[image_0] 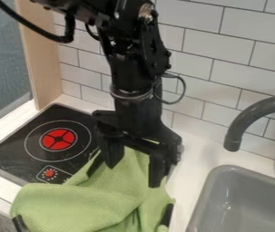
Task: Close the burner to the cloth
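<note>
- Gripper point(133, 174): I have it pointing down above the cloth point(91, 204), jaws wide apart. I see nothing clamped; whether either fingertip touches the fabric, I cannot tell.
- Cloth: green, rumpled, directly below the jaws and between them in my view, spreading out on their camera side. One edge overlaps the stove top point(12, 154).
- Burner point(59, 139): red centre, pale outer ring, off to the side of the jaws away from the sink point(206, 195). Cloth near it, on its jaw side.
- Red control mark point(50, 173): on the stove top, beside the cloth, burner side of the jaws.
- Sink: grey, opposite side of the jaws from the burner; dark faucet point(248, 118) arching above it.
- Tiled wall point(206, 43): behind the jaws.
</note>
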Action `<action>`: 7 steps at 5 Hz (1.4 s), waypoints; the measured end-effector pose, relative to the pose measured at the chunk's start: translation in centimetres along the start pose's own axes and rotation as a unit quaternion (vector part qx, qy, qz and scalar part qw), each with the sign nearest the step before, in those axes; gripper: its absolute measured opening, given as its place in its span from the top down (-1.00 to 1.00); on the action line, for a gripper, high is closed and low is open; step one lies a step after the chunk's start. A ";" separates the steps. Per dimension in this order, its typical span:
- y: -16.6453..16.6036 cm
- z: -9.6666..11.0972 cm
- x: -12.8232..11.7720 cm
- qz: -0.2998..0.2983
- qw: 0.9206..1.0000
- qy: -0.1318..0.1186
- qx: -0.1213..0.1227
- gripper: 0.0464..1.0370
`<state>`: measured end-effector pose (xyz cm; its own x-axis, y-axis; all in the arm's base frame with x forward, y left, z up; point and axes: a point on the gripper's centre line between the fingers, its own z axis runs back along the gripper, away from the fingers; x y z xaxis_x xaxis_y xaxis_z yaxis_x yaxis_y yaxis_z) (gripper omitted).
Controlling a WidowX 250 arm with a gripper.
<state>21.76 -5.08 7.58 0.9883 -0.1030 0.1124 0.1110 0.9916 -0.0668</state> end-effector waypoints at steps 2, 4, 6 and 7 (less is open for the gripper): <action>2.4 -0.4 -0.7 0.061 0.998 0.025 -0.005 -0.92; 6.3 -1.3 -2.0 0.117 0.991 0.038 0.045 -0.92; 8.5 -4.8 -0.9 0.092 0.988 0.055 0.110 -0.92; 8.6 -5.7 0.6 0.078 0.990 0.050 0.102 -0.92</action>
<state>23.95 2.92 1.39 0.9983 0.0548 0.0178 -0.0567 0.9901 0.1282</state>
